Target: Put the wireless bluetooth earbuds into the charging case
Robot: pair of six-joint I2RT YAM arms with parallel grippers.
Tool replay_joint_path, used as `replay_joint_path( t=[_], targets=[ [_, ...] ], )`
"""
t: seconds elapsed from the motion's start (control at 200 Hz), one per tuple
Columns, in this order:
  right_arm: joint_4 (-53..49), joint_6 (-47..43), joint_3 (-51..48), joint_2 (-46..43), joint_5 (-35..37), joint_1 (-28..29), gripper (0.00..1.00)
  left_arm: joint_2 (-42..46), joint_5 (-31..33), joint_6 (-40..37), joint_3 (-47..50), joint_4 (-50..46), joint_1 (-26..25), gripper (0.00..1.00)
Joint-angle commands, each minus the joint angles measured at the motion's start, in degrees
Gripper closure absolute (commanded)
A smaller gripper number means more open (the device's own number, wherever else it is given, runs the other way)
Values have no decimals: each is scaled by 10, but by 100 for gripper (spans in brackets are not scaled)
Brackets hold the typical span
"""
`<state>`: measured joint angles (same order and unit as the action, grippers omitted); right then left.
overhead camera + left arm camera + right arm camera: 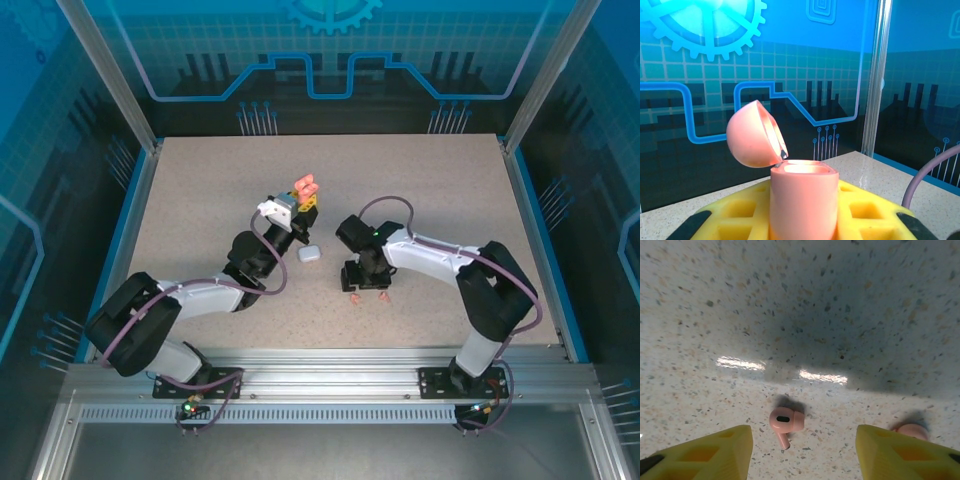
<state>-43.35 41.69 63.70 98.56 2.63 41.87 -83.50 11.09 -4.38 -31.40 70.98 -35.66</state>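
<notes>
My left gripper is shut on a salmon-pink charging case, held upright off the table with its lid hinged open to the left. From above, that case sits at the tip of the left gripper. My right gripper points down at the table, open, its yellow fingers on either side of a pink earbud lying flat with its stem toward me. A second pink earbud peeks out behind the right finger. Both earbuds lie just below the right gripper.
A white closed case lies on the speckled tabletop between the two arms. Blue panels wall the table on the back and both sides.
</notes>
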Motion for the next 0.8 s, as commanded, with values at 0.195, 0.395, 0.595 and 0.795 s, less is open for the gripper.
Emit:
replay_joint_path(
  t=[0.195, 0.395, 0.595, 0.795],
  targets=[
    [-16, 35, 4, 41, 13, 15, 47, 25, -13, 14, -6, 14, 4, 100],
    [-16, 34, 6, 46, 12, 18, 51, 26, -14, 16, -6, 14, 5, 100],
    [-27, 38, 17, 53, 11, 25, 52, 28, -14, 15, -3, 16, 5, 100],
    [-40, 53, 25, 60, 0, 31, 50, 33, -17, 15, 0, 17, 5, 100]
  ],
)
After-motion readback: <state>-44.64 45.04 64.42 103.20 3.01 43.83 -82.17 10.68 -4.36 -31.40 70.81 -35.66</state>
